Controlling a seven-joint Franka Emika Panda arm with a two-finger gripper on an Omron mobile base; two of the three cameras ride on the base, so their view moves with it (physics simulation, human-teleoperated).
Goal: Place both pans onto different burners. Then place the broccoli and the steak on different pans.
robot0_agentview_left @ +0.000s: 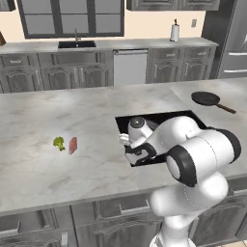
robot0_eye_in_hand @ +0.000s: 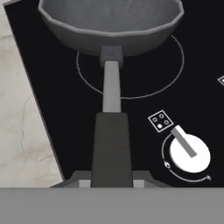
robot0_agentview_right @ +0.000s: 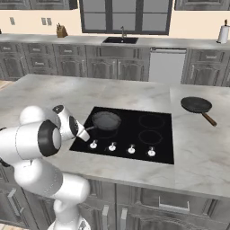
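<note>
Pincer (robot0_eye_in_hand: 111,181) clamped on black-handled pan (robot0_eye_in_hand: 109,26) handle; pan over burner (robot0_eye_in_hand: 170,74).

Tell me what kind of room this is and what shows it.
A rendered home kitchen, it seems: a black cooktop set in a marble island counter, a sink under a window on the back wall, grey cabinets, and a frying pan on the counter.
</note>
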